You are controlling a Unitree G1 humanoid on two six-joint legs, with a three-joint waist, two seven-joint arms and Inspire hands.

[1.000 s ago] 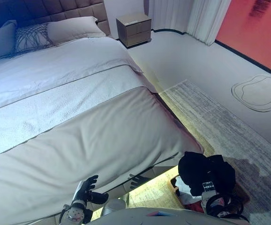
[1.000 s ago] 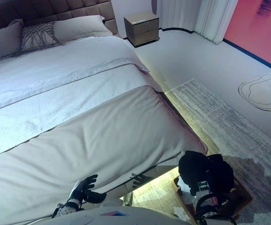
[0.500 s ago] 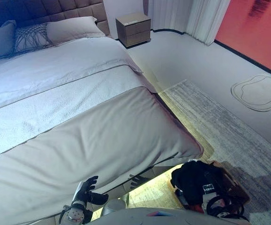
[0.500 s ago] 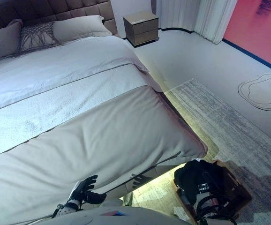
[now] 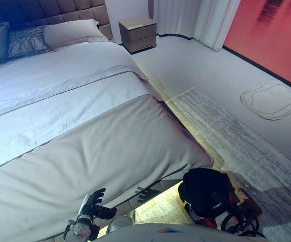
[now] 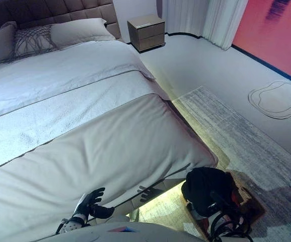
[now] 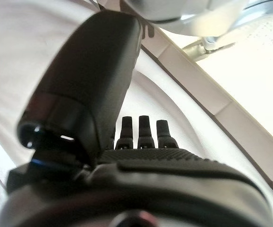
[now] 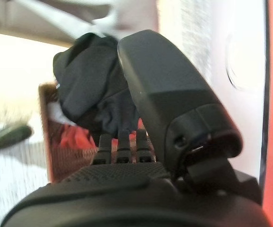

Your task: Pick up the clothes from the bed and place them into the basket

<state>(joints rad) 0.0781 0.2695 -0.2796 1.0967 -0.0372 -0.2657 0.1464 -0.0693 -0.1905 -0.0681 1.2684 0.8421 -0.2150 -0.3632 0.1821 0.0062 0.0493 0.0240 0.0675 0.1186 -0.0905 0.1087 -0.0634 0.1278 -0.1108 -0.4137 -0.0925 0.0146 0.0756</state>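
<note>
A black garment (image 5: 202, 189) is bunched on top of the brown basket (image 5: 245, 195), which stands on the rug by the foot corner of the bed (image 5: 110, 146). My right hand (image 8: 165, 94) is at the basket, open by the black garment (image 8: 89, 80), which hangs over the basket's wall (image 8: 46, 142). Red and white clothes (image 8: 75, 139) lie in the basket under it. My left hand (image 5: 91, 204) is open and empty beside the bed's foot edge; it also shows in the left wrist view (image 7: 141, 130) against the beige cover.
The bed has a beige cover, white sheets and pillows (image 5: 70, 33) at the head. A nightstand (image 5: 138, 34) stands at the far corner. A grey rug (image 5: 246, 136) runs along the bed's right side, with a pale floor mat (image 5: 271, 101) beyond it.
My right hand has lowered the black garment from above the basket down onto it. The camera has shifted slightly. The left hand has not moved.
</note>
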